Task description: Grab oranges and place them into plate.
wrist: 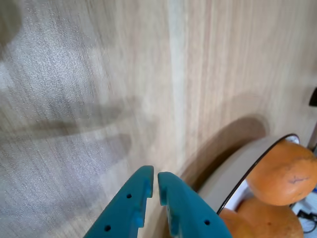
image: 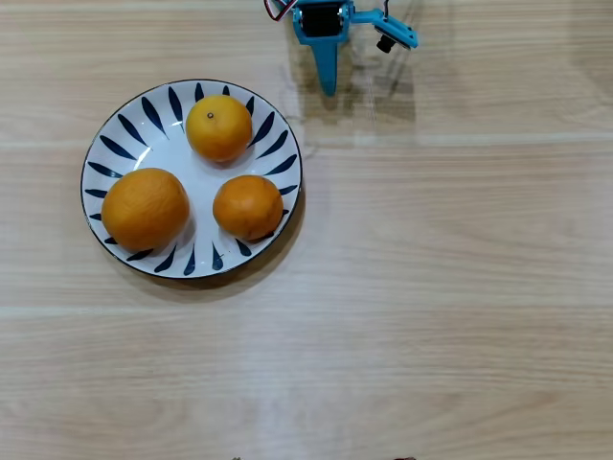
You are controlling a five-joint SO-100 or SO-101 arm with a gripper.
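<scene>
All three oranges (image: 219,127) sit in the plate (image: 124,125); my gripper (wrist: 153,179), nearly closed and empty, should pull back clear of the rim.

In the wrist view, the plate (wrist: 233,173) and oranges (wrist: 280,173) are cut off at the edge.
</scene>
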